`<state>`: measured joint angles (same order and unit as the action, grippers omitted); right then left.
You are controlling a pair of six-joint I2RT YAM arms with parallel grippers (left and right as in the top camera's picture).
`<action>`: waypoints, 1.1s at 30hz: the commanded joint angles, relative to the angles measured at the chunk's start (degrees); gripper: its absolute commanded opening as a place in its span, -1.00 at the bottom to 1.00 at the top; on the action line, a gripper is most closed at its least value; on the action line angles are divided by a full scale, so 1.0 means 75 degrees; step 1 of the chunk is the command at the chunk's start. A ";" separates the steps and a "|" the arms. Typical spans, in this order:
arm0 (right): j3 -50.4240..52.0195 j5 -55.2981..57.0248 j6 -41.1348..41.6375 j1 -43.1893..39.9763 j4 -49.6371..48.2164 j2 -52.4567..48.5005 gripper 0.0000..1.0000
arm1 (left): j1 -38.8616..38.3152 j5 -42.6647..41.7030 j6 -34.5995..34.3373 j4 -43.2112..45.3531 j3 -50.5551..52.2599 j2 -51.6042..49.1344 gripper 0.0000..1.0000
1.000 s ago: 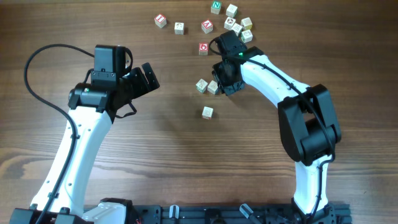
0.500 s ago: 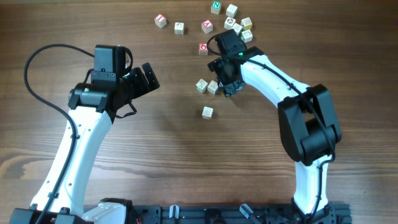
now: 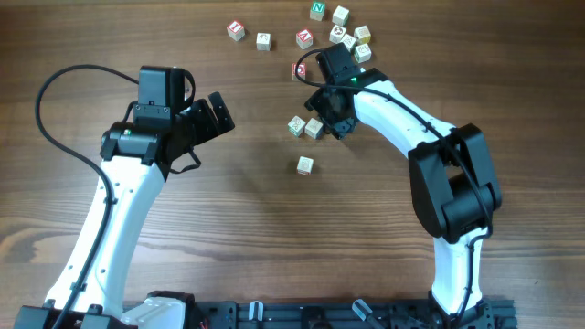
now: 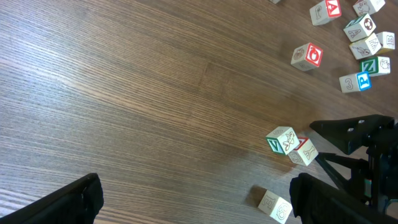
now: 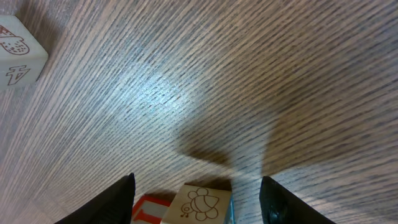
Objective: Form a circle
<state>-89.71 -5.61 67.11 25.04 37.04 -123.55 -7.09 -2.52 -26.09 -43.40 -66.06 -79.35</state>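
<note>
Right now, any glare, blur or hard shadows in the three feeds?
Right wrist: bright glare patch on the table, a dark shadow below it, bee cube sharp. Left wrist: faint sheen upper left, cubes crisp, left gripper's fingers black silhouettes. Overhead: even light, soft shadows, no blur.

Seen from overhead, the table around the circle lies open from 7 through 11 o'clock, with the left gripper well apart at 9. A lone cube sits near at 6. The right gripper stands against it at 3 (its arm runs off toward 4). Scattered cubes crowd 12 to 1.
</note>
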 commanded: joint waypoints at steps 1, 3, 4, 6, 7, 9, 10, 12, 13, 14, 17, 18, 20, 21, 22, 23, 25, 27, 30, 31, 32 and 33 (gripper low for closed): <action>-0.0079 -0.0090 -0.0152 0.0026 0.0026 -0.0114 0.28 | 0.0041 -0.0061 -0.0070 0.0015 -0.0050 -0.0050 1.00; -0.0070 -0.0090 -0.0157 0.0032 0.0026 -0.0114 0.29 | 0.0041 -0.0061 -0.0070 0.0015 -0.0050 -0.0050 1.00; -0.0058 -0.0090 -0.0160 0.0047 0.0023 -0.0114 0.26 | 0.0041 -0.0061 -0.0070 0.0015 -0.0050 -0.0050 1.00; 0.0026 -0.0085 -0.0157 0.0079 -0.0015 -0.0114 0.23 | 0.0041 -0.0061 -0.0070 0.0015 -0.0050 -0.0050 1.00; 0.0073 -0.0079 -0.0157 0.0090 -0.0017 -0.0114 0.23 | 0.0041 -0.0061 -0.0070 0.0015 -0.0050 -0.0050 1.00; 0.0152 -0.0050 -0.0154 0.0090 -0.0023 -0.0114 0.19 | 0.0041 -0.0061 -0.0070 0.0015 -0.0050 -0.0050 1.00; 0.0152 -0.0052 -0.0157 0.0090 -0.0041 -0.0114 0.17 | 0.0041 -0.0061 -0.0070 0.0015 -0.0050 -0.0050 1.00; 0.0152 -0.0061 -0.0157 0.0096 -0.0108 -0.0114 0.15 | 0.0041 -0.0061 -0.0070 0.0015 -0.0050 -0.0050 1.00; 0.0152 -0.0058 -0.0157 0.0105 -0.0114 -0.0114 0.14 | 0.0041 -0.0061 -0.0070 0.0015 -0.0050 -0.0050 1.00; 0.0152 -0.0058 -0.0160 0.0117 -0.0108 -0.0117 0.12 | 0.0041 -0.0061 -0.0070 0.0015 -0.0050 -0.0050 1.00; 0.0152 -0.0055 -0.0160 0.0134 -0.0131 -0.0117 0.08 | 0.0041 -0.0061 -0.0070 0.0015 -0.0050 -0.0050 1.00; 0.0152 -0.0055 -0.0160 0.0134 -0.0131 -0.0117 0.07 | 0.0041 -0.0061 -0.0070 0.0015 -0.0050 -0.0050 1.00; 0.0152 -0.0058 -0.0178 0.0134 -0.0131 -0.0114 0.04 | 0.0041 -0.0061 -0.0070 0.0015 -0.0050 -0.0050 1.00; 0.0152 -0.0058 -0.0210 0.0134 -0.0128 -0.0117 0.04 | 0.0041 -0.0061 -0.0070 0.0015 -0.0050 -0.0050 1.00; 0.0152 -0.0058 -0.0353 0.0140 -0.0131 -0.0117 0.04 | 0.0041 -0.0061 -0.0070 0.0015 -0.0050 -0.0050 1.00; 0.0152 -0.0055 -0.0358 0.0154 -0.0114 -0.0117 0.04 | 0.0041 -0.0061 -0.0070 0.0015 -0.0050 -0.0050 1.00; 0.0152 -0.0058 -0.0379 0.0172 -0.0105 -0.0117 0.04 | 0.0041 -0.0061 -0.0070 0.0015 -0.0050 -0.0050 1.00; 0.0152 -0.0055 -0.0379 0.0204 -0.0105 -0.0117 0.04 | 0.0041 -0.0061 -0.0070 0.0015 -0.0050 -0.0050 1.00; 0.0152 -0.0029 -0.0417 0.0213 -0.0087 -0.0117 0.02 | 0.0041 -0.0061 -0.0070 0.0015 -0.0050 -0.0050 1.00; 0.0152 0.0006 -0.0417 0.0210 -0.0050 -0.0117 0.02 | 0.0041 -0.0061 -0.0070 0.0015 -0.0050 -0.0050 1.00; 0.0152 0.0067 -0.0414 0.0210 -0.0020 -0.0117 0.01 | 0.0041 -0.0061 -0.0070 0.0015 -0.0050 -0.0050 1.00; 0.0152 0.0117 -0.0414 0.0210 -0.0006 -0.0117 0.01 | 0.0041 -0.0061 -0.0070 0.0015 -0.0050 -0.0050 1.00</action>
<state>-89.25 -5.91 64.77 26.44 36.58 -123.55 -7.09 -2.52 -26.09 -43.42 -66.06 -79.35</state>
